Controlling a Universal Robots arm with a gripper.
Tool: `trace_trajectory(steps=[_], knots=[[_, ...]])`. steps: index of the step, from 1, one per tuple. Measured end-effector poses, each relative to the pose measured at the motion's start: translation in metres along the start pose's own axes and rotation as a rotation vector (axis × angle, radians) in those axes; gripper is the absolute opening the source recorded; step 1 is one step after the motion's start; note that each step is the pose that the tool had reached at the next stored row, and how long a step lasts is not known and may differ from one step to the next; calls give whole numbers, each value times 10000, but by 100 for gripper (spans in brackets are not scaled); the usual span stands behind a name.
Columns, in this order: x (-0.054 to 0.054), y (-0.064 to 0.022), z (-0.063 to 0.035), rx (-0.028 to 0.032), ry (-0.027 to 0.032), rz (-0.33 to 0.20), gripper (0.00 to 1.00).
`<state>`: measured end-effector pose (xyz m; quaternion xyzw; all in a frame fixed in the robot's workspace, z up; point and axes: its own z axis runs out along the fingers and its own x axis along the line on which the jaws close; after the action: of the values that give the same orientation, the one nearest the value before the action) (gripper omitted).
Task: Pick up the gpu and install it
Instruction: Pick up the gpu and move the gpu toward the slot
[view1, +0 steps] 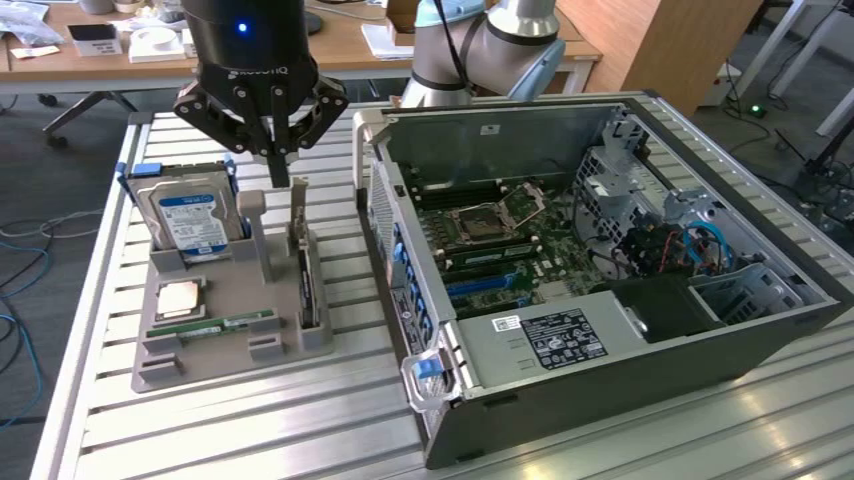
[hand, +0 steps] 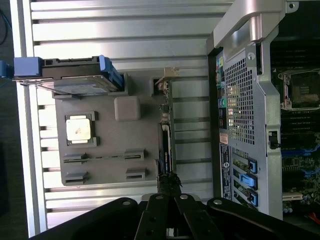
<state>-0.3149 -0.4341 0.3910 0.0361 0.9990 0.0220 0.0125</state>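
The black pincer (view1: 280, 178) hangs clenched, seemingly empty, just above the thin dark gpu card (view1: 306, 268) standing on edge in the grey plastic tray (view1: 200, 360) at the exterior view's left-centre, so a clean pick needs the jaws parted astride its top edge.

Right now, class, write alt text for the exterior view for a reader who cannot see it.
A black gripper, shut, hangs over the gpu standing on edge in a grey holder, beside an open computer case.
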Motion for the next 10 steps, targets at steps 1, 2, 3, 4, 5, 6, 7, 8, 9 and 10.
trace_trajectory(steps=[1,2,3,4,5,6,7,8,9,10], knots=[[0,0,0,0,0,0,11],[0,0,0,0,0,0,17],[0,0,0,0,0,0,23],[0,0,0,0,0,0,23],[0,0,0,0,0,0,29],[0,0,0,0,0,0,35],[0,0,0,0,0,0,35],[0,0,0,0,-1,0,41],[0,0,0,0,0,0,41],[0,0,0,0,0,0,47]])
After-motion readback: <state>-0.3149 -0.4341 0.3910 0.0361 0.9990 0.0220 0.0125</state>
